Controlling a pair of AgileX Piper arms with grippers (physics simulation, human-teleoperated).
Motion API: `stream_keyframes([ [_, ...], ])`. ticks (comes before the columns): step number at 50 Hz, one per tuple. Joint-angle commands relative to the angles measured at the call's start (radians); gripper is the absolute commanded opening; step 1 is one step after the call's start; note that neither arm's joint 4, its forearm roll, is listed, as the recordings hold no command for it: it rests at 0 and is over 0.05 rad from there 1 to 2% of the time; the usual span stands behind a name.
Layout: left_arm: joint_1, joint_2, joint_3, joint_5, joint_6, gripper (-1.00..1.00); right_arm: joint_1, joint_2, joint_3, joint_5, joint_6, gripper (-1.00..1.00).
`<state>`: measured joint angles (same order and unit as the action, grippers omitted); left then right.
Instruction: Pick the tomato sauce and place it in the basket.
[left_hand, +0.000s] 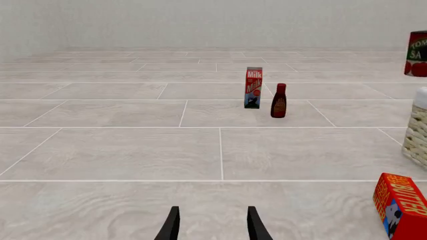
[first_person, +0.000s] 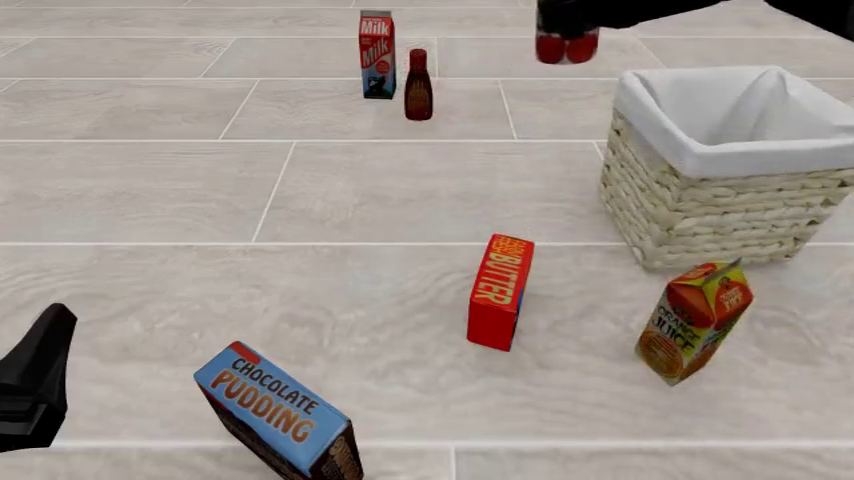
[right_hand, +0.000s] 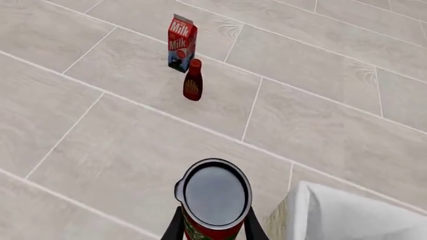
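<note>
**Spotter:** Where's the tomato sauce?

**Me:** Up in the air! My right end effector (right_hand: 212, 225) is clamped on the tomato sauce (right_hand: 213, 197), a finger on either side of the can, its dark-rimmed top facing the wrist camera. In the front view the can (first_person: 566, 45) hangs at the far side of the counter (first_person: 400, 190), lifted off the surface, just to the left of the basket's far-left corner and not over its opening.

**Spotter:** And the basket?

**Me:** The basket (first_person: 694, 200) sits on the right, woven sides, white cloth folded over the rim. Nothing shows inside it but lining.

**Spotter:** Your other arm?

**Me:** My left end effector (left_hand: 212, 225) is low at the near left, fingers spread apart, gripping nothing. From the front I catch only its dark body at the near-left edge.

**Spotter:** What else is out there?

**Me:** Far side, the milk carton (first_person: 378, 55) stands upright with the dark bottle (first_person: 418, 85) just beside it on the right. Nearer, the red butter box (first_person: 501, 292) lies on its side in the middle. The orange juice carton (first_person: 691, 322) tilts near the basket's front. The chocolate pudding box (first_person: 278, 412) leans at the near edge.
</note>
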<state>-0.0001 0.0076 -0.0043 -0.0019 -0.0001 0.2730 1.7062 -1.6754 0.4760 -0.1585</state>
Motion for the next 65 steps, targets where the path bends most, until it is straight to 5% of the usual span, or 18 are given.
stream_keyframes([
  [1, 0.000, 0.000, 0.000, 0.000, 0.000, 1.00, -0.067, -0.048, 0.001, 0.029, 0.002, -1.00],
  [34, 0.000, 0.000, 0.000, 0.000, 0.000, 1.00, -0.283, -0.139, 0.231, -0.128, -0.014, -1.00],
  [46, 0.000, 0.000, 0.000, 0.000, 0.000, 1.00, -0.389, -0.097, 0.216, -0.166, 0.003, -1.00],
  [65, 0.000, 0.000, 0.000, 0.000, 0.000, 1.00, -0.426, 0.013, 0.195, -0.236, 0.008, -1.00],
])
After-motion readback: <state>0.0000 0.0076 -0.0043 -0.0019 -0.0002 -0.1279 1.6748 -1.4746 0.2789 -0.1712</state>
